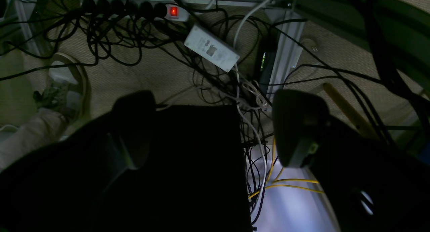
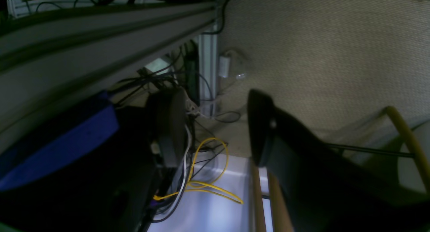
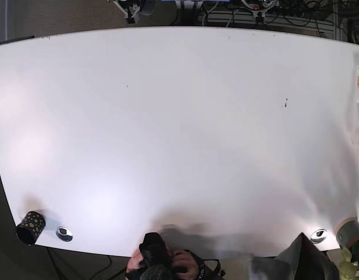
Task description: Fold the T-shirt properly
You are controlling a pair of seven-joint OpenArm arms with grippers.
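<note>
Base view shows a white table (image 3: 179, 128) with no T-shirt lying on it; none of the three views shows the shirt. At the table's 7 o'clock corner stands a dark spotted cup (image 3: 30, 227), and at 6 o'clock a person's hands (image 3: 162, 265) hold a black camera-like object, blurred. Neither arm reaches over the table. Left wrist view: the left gripper (image 1: 215, 131) hangs with fingers spread apart, gripping nothing, above a carpet (image 1: 141, 74) strewn with black cables, a power strip (image 1: 173, 11) at 12 o'clock. Right wrist view: the right gripper (image 2: 215, 127) is likewise spread and empty, yellow cable (image 2: 208, 178) below.
</note>
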